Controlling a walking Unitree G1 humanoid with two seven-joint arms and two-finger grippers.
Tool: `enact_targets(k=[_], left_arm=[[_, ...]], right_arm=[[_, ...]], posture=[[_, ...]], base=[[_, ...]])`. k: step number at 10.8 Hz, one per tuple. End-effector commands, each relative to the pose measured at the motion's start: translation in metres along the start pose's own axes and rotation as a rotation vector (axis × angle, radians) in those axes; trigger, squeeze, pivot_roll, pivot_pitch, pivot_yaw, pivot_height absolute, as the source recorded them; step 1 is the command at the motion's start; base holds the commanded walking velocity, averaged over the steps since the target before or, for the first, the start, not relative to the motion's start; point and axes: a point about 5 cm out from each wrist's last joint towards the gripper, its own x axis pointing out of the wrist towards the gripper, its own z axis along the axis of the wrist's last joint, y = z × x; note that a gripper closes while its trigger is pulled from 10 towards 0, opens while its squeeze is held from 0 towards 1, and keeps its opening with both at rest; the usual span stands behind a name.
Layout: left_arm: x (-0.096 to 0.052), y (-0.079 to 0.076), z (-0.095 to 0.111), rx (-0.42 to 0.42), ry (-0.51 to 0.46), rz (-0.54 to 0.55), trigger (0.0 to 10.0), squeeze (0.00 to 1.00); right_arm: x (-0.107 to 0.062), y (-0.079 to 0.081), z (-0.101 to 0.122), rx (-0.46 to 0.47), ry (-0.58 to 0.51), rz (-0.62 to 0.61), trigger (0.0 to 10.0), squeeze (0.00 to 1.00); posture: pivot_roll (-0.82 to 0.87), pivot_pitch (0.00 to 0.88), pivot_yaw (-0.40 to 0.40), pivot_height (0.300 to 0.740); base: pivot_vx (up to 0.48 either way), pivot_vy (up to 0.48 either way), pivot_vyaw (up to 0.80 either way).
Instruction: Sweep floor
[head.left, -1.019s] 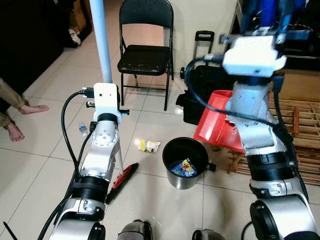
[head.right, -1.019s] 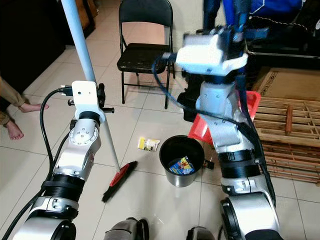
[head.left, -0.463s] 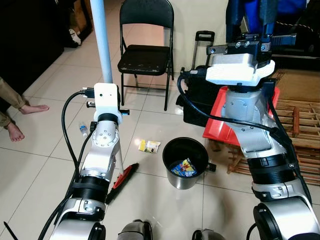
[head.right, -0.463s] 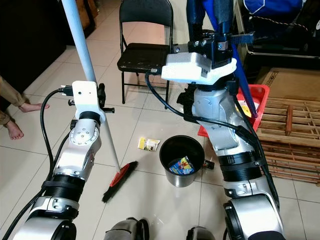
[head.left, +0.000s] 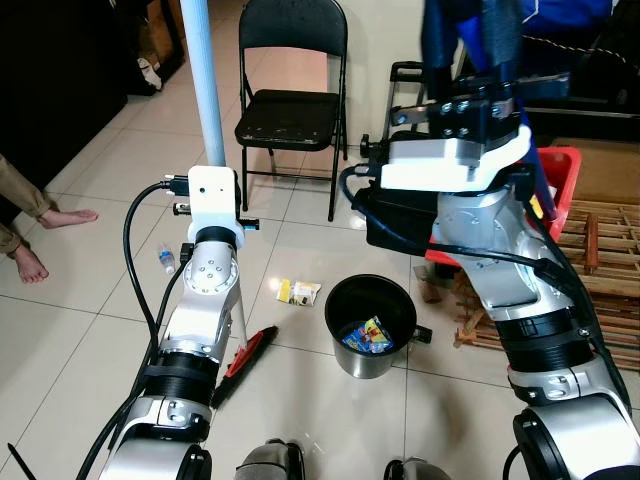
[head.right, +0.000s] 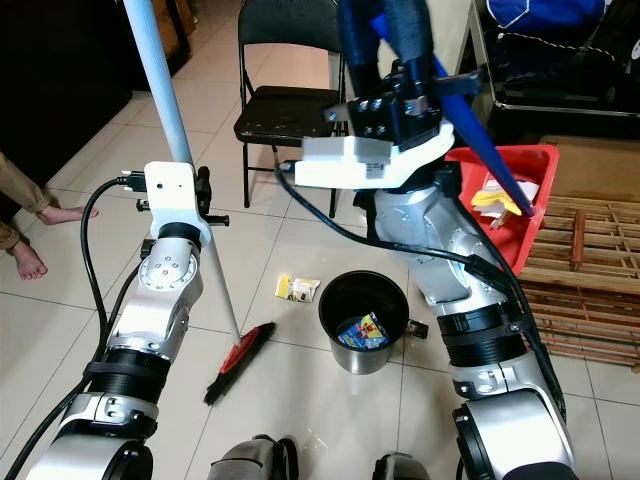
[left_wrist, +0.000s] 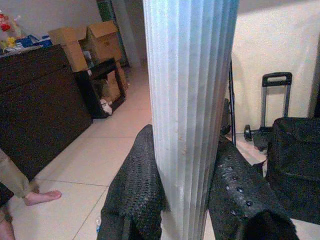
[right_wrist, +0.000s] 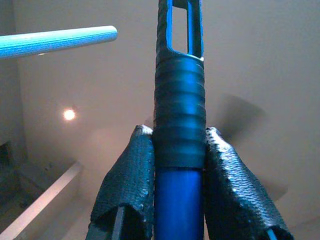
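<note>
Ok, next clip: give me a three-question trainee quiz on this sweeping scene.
1. True or false: the left pincer is shut on the pale broom handle.
2. What does the right pincer grip? A) black bucket B) blue dustpan handle C) folding chair
3. What lies on the tiles between the broom head and the black bucket?

Key: 1 true; 2 B, the blue dustpan handle; 3 a yellow-and-white wrapper.
</note>
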Motion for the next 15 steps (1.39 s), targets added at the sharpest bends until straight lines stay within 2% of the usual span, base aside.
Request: enact_targets(k=[1,2,5,7,11,14,15], left_arm=[[0.002,0.004,0.014,0.006,-0.073,0.014,10.0,0.00],[0.002,0.004,0.014,0.006,-0.074,0.013,10.0,0.00],[0.002,0.004,0.014,0.006,-0.073,0.011,10.0,0.00],[0.003,0.004,0.014,0.006,-0.074,0.012,10.0,0.00],[0.003,0.004,0.014,0.006,-0.072,0.011,10.0,0.00],[0.003,0.003,0.014,0.006,-0.073,0.010,10.0,0.00],[0.002,0.003,0.014,0.006,-0.074,0.010,10.0,0.00]], right_arm=[[0.004,-0.001,0.006,0.013,-0.032,0.001,10.0,0.00],[0.003,0.000,0.003,0.028,-0.009,0.000,10.0,0.00],[0.001,0.005,0.010,0.016,-0.096,0.073,10.0,0.00],[0.000,0.004,0.008,-0.006,-0.087,0.069,10.0,0.00],[-0.002,0.008,0.005,0.021,-0.053,0.092,10.0,0.00],[-0.009,0.025,-0.004,0.154,0.087,0.195,10.0,0.00],[-0.011,0.025,-0.001,0.109,0.046,0.189,10.0,0.00]], posture=[[0.03,0.085,0.089,0.740],[0.03,0.085,0.090,0.740],[0.03,0.085,0.090,0.740],[0.03,0.085,0.090,0.740],[0.03,0.084,0.090,0.740],[0.03,0.081,0.090,0.740],[0.03,0.081,0.088,0.740]], base=[[0.000,0.000,0.00],[0.000,0.000,0.00],[0.000,0.000,0.00],[0.000,0.000,0.00],[0.000,0.000,0.00],[0.000,0.000,0.00],[0.000,0.000,0.00]])
